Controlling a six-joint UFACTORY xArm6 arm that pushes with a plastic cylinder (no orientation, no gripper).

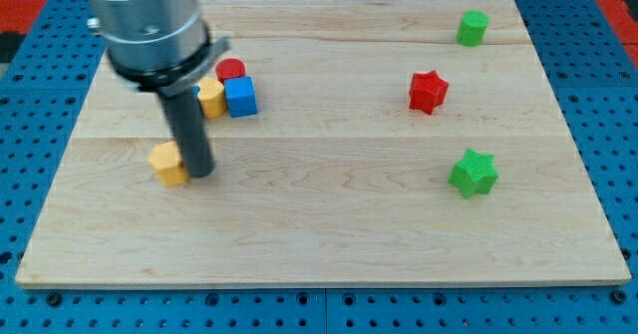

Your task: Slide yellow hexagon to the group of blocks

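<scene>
The yellow hexagon [167,163] lies at the view's left on the wooden board [329,214]. My tip [200,172] stands touching its right side. Above it sits a group of blocks: a yellow block [210,99], a blue cube [240,97] and a red round block [231,71], close together. The rod and the arm's grey body hide part of the group's left side.
A red star block [428,92] lies right of centre. A green star block [473,172] lies at the right. A green round block [473,28] sits near the top right corner. A blue pegboard surrounds the board.
</scene>
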